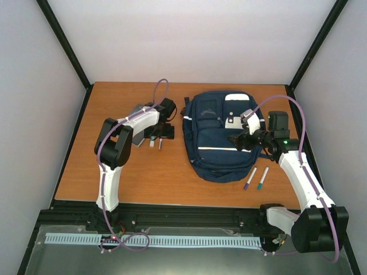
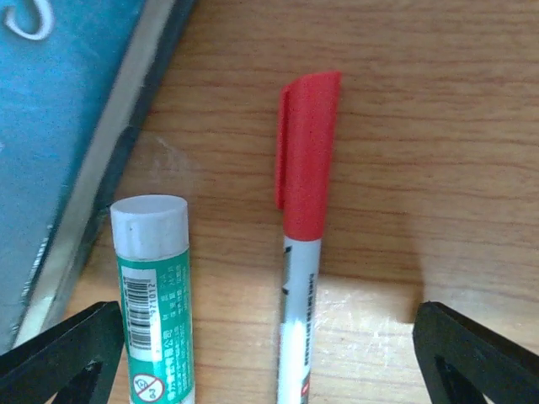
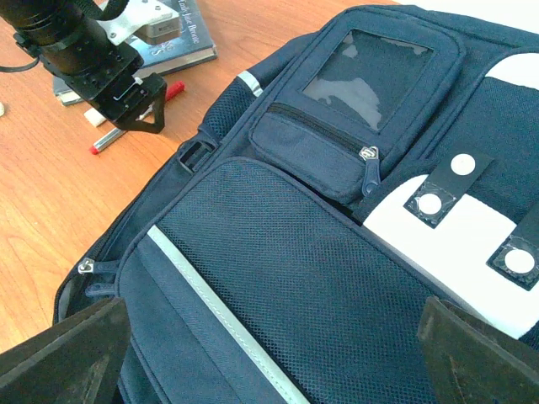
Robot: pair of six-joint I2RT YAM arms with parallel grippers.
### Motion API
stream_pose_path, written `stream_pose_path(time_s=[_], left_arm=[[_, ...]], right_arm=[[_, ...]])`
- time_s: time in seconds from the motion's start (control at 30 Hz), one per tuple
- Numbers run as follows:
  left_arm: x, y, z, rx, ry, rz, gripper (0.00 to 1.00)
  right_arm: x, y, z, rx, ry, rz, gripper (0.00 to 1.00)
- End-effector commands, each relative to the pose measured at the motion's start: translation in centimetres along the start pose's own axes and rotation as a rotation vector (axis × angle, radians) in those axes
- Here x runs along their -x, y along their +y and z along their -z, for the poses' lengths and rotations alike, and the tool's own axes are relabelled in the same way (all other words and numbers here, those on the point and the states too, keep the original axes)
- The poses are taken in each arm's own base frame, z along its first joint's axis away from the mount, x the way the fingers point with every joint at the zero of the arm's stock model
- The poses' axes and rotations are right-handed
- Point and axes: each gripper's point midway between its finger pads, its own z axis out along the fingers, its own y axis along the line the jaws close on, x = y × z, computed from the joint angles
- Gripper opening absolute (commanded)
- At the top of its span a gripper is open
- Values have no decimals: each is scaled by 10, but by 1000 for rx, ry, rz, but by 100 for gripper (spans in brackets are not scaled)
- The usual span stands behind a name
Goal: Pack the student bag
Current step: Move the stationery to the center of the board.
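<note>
The student bag [image 1: 217, 134], a navy backpack with white stripes and white patches, lies flat right of the table's middle. My right gripper [image 1: 238, 140] hovers open over its mesh front pocket [image 3: 337, 278], with nothing between the fingers [image 3: 63, 353]. My left gripper [image 1: 156, 139] stands open low over the table left of the bag. A red-capped marker [image 2: 305, 244] and a green-labelled glue stick [image 2: 156, 295] lie on the wood between its fingertips [image 2: 59, 353], untouched. In the right wrist view the left gripper [image 3: 139, 109] sits just above the red marker [image 3: 105, 141].
A blue book [image 2: 59, 126] lies beside the glue stick, under the left arm [image 1: 140, 136]. A purple-capped marker [image 1: 250, 178] and a green-capped marker [image 1: 262, 179] lie on the table at the bag's near right corner. A zipper pull [image 3: 84, 267] shows at the bag's side.
</note>
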Motion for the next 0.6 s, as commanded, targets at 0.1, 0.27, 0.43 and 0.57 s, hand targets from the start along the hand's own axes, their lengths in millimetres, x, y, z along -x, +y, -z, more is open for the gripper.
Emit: stream_pose_path(time_s=[0.1, 0.27, 0.43, 0.57], left_arm=[[-4, -28, -4, -133, 21, -5, 95], [-11, -51, 2, -191, 21, -62, 95], [-12, -59, 3, -214, 21, -78, 95], [-7, -51, 10, -172, 6, -89, 95]], right_arm=[[4, 0, 2, 13, -14, 7, 95], [3, 1, 1, 19, -10, 4, 95], [2, 0, 0, 19, -6, 4, 95], [3, 0, 0, 18, -7, 3, 95]])
